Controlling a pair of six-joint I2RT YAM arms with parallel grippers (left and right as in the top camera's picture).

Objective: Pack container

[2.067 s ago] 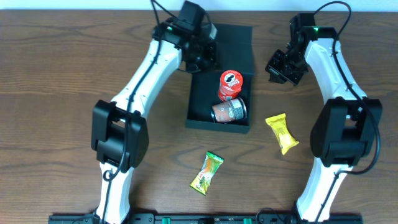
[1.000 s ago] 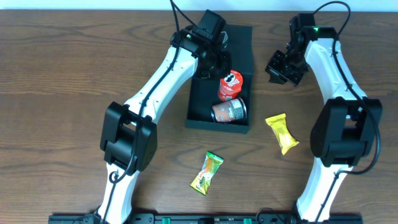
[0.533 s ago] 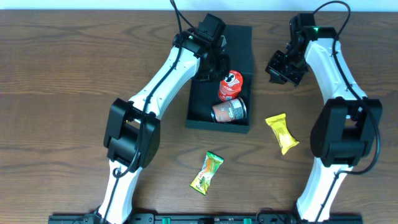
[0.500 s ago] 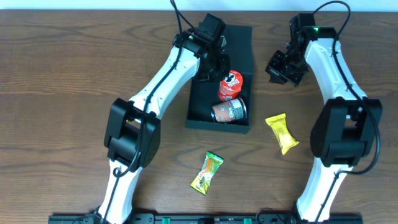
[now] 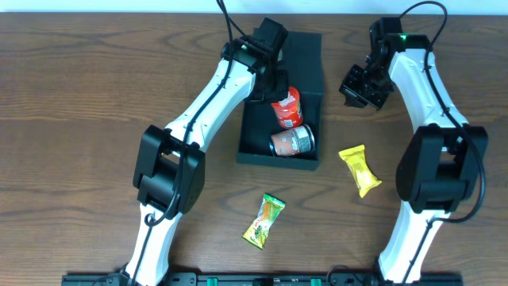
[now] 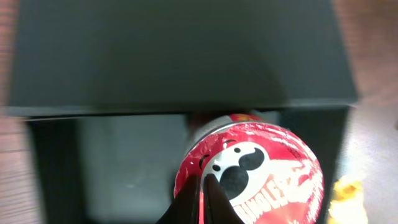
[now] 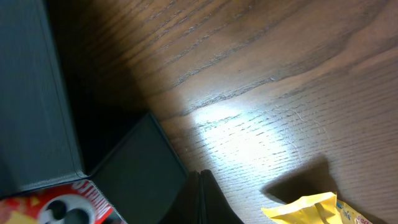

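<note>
Your left gripper, jaws pressed together, seems to nudge the red can down inside the container at centre top. Your right gripper, closed on nothing, hangs clear at upper right.

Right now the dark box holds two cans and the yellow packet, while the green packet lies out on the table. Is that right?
Not quite. The yellow packet is not in the box: it lies on the table beside it, as the overhead view shows. The red can and the grey can are inside, and the green packet is on the table.
</note>
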